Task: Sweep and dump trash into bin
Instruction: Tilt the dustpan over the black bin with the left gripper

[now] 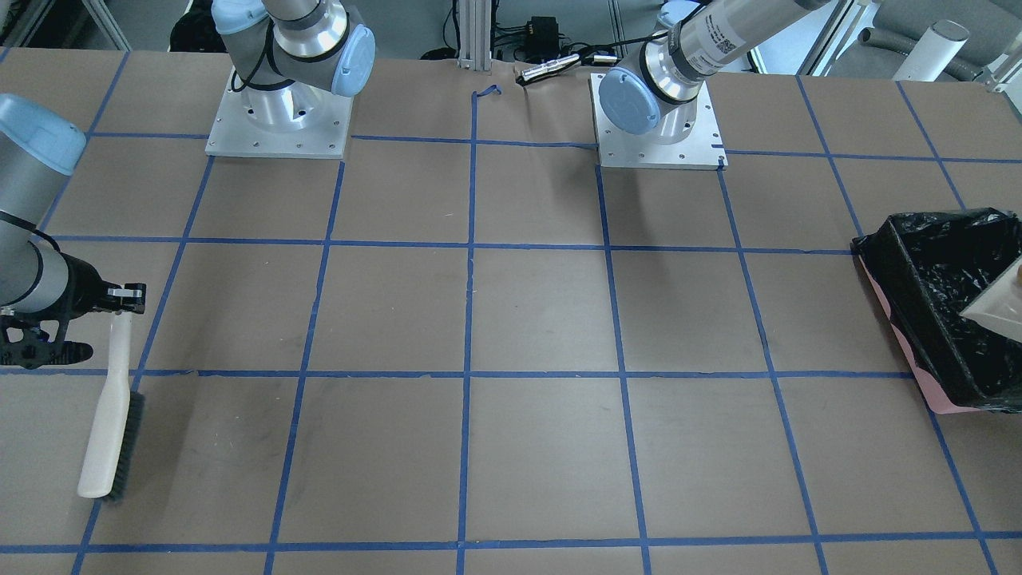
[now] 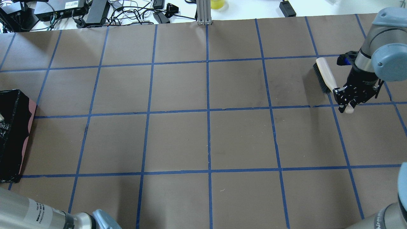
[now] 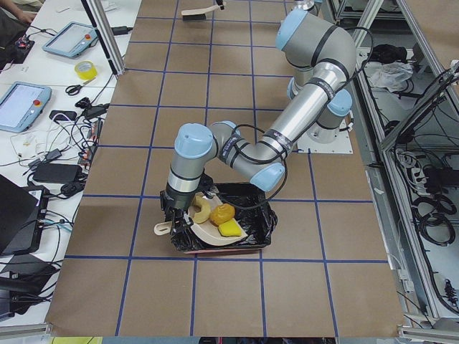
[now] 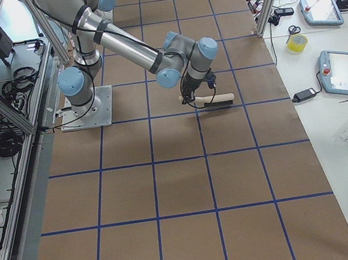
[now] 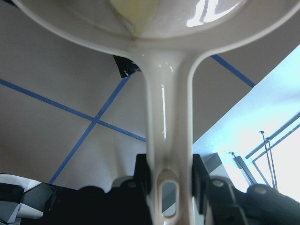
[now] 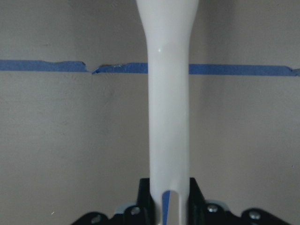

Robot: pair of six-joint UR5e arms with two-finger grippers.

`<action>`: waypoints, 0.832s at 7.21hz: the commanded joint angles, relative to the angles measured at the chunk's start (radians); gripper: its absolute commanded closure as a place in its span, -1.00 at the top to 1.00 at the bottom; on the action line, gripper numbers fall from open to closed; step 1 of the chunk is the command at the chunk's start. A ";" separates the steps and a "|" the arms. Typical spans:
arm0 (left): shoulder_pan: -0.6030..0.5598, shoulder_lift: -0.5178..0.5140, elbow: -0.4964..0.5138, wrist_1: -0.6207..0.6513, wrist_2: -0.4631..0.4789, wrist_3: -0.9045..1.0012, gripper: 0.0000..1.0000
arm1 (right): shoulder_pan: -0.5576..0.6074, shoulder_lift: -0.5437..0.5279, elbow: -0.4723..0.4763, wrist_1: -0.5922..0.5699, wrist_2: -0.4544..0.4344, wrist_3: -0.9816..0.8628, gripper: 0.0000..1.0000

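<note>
the left gripper (image 5: 168, 172) is clamped on the handle of the dustpan (image 3: 215, 234), one finger pressed to each side of it, as the left wrist view shows. it holds the pan over the bin (image 3: 262, 221). the bin sits at the left end of the table (image 2: 178, 140), about midway between the robot's edge and the operators' edge. the pan's handle sticks out past the bin's rim toward the operators' edge.

all the trash lies in the pan, above the black bag. the lump (image 3: 223, 213) is in the middle. the crescent (image 3: 202, 208) is just beside it on the handle side. the wedge (image 3: 230, 228) is right beside the lump, nearer the table's left end.

the right gripper (image 6: 169, 192) is near the right end of the table, in the half toward the operators' edge. its jaws are closed on the end of the handle of the brush (image 2: 325, 75). the brush head points toward the operators' edge, with the dark bristles turned down at the paper. whether they touch it cannot be told. brush and bin are well apart, at opposite ends of the table.
</note>
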 commanded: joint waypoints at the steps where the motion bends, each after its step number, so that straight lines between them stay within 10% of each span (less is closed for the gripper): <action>1: 0.012 0.060 -0.164 0.139 -0.030 0.026 -1.00 | 0.000 0.001 0.000 0.000 0.000 0.001 -0.70; 4: 0.023 0.129 -0.214 0.144 -0.025 0.033 -1.00 | 0.000 0.002 0.000 -0.003 0.000 -0.001 0.08; 6: 0.024 0.155 -0.218 0.310 -0.044 0.078 -1.00 | 0.000 0.002 0.000 -0.003 0.000 0.001 0.14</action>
